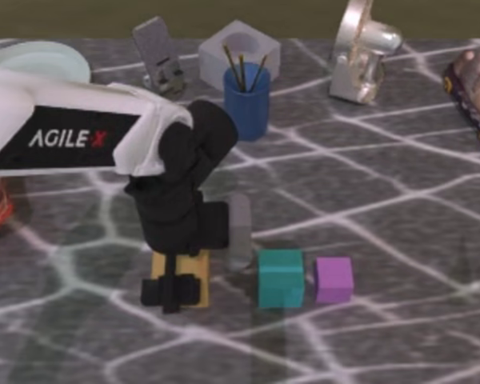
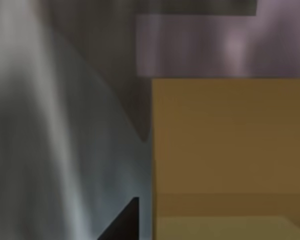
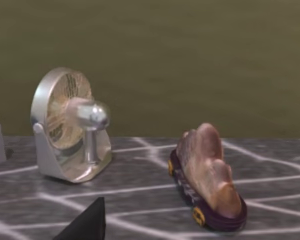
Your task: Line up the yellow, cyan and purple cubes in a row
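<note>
Left arm reached across table's left half; left gripper point(image 1: 174, 290) set down over yellow cube point(image 1: 198, 282), fingers straddling it, not clamped. Yellow cube largest, seen left of cyan cube point(image 1: 280, 278), gap between. Purple cube point(image 1: 334, 279) just beside cyan, right end. Row judged nearly complete. Yellow to be kept square and level with cyan, gap closed gently, neighbours not nudged. Right gripper out of top view; finger state cannot be told.

Dark grey table point(image 1: 400, 200) veined with pale crackle lines, spreading wide under soft even light, backed by a flat olive-green wall point(image 3: 190, 60) beyond the far edge.
</note>
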### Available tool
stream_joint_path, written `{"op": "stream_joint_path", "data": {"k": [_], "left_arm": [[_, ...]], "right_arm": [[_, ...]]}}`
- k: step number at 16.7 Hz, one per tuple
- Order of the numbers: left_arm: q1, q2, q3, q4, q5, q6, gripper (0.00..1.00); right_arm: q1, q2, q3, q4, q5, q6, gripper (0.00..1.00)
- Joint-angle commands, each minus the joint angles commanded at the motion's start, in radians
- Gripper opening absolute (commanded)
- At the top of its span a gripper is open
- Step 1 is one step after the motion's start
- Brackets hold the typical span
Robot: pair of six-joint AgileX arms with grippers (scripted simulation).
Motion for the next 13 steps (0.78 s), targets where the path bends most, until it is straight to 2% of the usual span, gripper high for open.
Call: {"op": "stream_joint_path", "data": {"k": [10,13], "left_arm": [[0.002,-0.002,0.003,-0.004,0.000,0.001,1.00],[0.007,-0.029,0.052,-0.075,0.000,0.001,1.00]], "right_arm": [[0.000,0.000,0.000,0.000,0.000,0.000,1.00],[0.000,0.000,0.000,0.000,0.000,0.000,1.00]]}}
